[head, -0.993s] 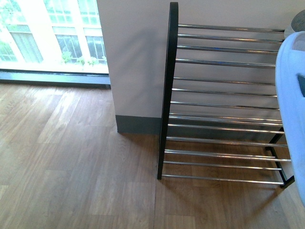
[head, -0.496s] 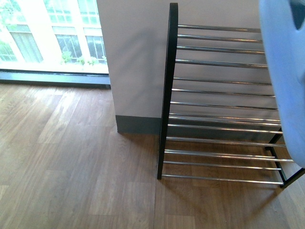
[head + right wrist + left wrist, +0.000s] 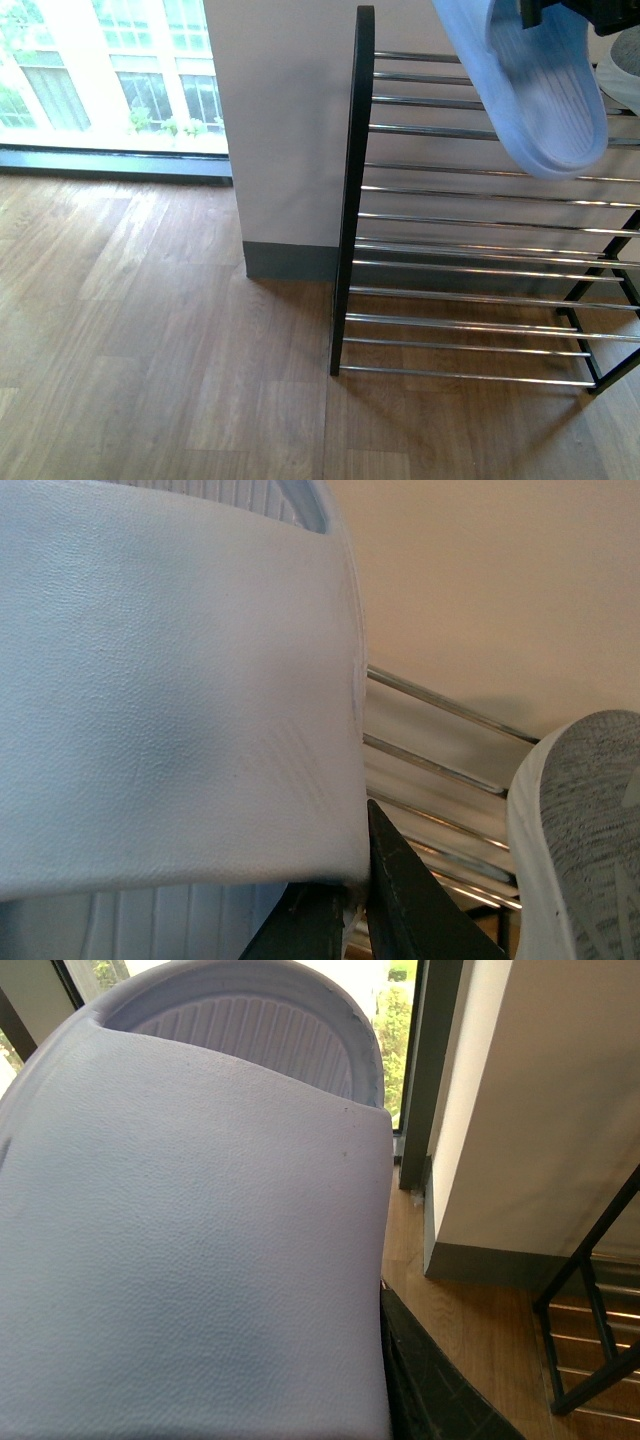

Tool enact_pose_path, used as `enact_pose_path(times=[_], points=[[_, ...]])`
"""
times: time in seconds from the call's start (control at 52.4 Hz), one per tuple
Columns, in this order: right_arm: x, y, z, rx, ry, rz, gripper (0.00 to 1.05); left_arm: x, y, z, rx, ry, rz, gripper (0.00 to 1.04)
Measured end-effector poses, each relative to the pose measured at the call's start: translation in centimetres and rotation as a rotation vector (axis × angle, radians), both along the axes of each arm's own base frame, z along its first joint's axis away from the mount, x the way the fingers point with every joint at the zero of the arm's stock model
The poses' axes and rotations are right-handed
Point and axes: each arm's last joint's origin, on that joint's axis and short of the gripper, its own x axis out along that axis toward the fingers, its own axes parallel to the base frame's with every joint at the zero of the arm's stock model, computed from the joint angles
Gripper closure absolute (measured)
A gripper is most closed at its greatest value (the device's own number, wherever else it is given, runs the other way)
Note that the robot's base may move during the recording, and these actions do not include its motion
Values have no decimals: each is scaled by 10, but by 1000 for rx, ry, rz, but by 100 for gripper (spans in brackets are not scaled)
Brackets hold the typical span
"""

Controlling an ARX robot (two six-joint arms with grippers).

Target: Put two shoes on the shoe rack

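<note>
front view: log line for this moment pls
right hand holding pale blue slide sole-out at shoe rack upper bars | left hand holding second slide | grey sneaker by rack bars

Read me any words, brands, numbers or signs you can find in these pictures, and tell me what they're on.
None: no writing shows anywhere.
The slide sandal shows only a ribbed sole, its strap plain in both wrist views.
The grey knit shoe shows no readable mark.
The shoe rack bears no label.

Pale blue slide sandal (image 3: 540,95) tilted before chrome-barred shoe rack (image 3: 470,215)
</note>
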Motion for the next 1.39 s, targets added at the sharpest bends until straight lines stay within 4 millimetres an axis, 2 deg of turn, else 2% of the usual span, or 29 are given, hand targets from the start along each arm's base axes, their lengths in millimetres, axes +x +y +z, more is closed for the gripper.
enact_pose_path(times=[0.134, 0.325, 0.764, 1.031, 1.298, 1.394], points=[[23, 0, -3, -58, 25, -70, 103, 0, 0, 0, 0, 0, 0, 103], [41, -5, -9, -128, 65, -147, 103, 0, 0, 0, 0, 0, 0, 103], [65, -28, -5, -223, 176, -249, 103, 0, 0, 0, 0, 0, 0, 103], [81, -45, -12, -172, 308, -295, 103, 0, 0, 0, 0, 0, 0, 103], [89, -51, -15, -143, 314, -342, 103, 0, 0, 0, 0, 0, 0, 103], [90, -51, -14, -128, 292, -345, 85, 0, 0, 0, 0, 0, 0, 103]])
